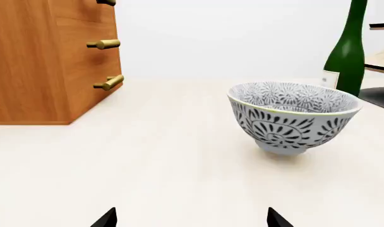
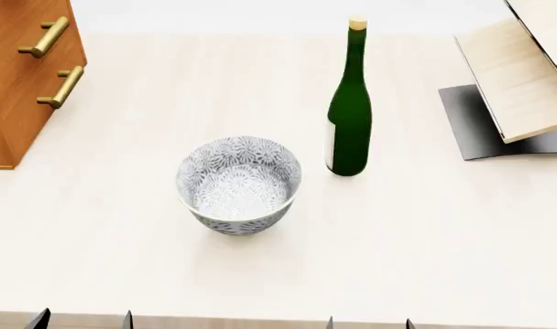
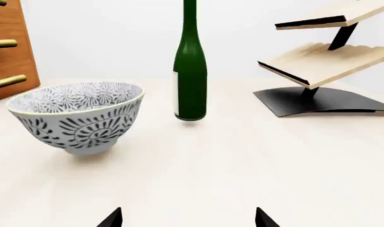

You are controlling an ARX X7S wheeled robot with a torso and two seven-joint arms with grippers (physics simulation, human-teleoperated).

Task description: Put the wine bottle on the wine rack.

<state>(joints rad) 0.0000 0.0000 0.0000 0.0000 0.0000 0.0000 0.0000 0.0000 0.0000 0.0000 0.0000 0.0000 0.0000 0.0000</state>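
The dark green wine bottle (image 2: 349,116) stands upright on the pale table, cork on top, just right of the patterned bowl; it also shows in the right wrist view as the bottle (image 3: 190,71) and partly in the left wrist view as the bottle (image 1: 347,52). The wine rack (image 2: 521,75) of slanted pale wood shelves on a curved dark base stands at the far right, seen too as the rack (image 3: 318,59). My left gripper (image 2: 81,320) and right gripper (image 2: 368,323) sit at the table's near edge, both open and empty, well short of the bottle.
A grey-white patterned bowl (image 2: 239,184) sits mid-table, left of the bottle. A brown cabinet (image 2: 18,82) with brass handles stands at the far left. The table (image 2: 425,233) stretches pale and flat between the grippers and the bottle.
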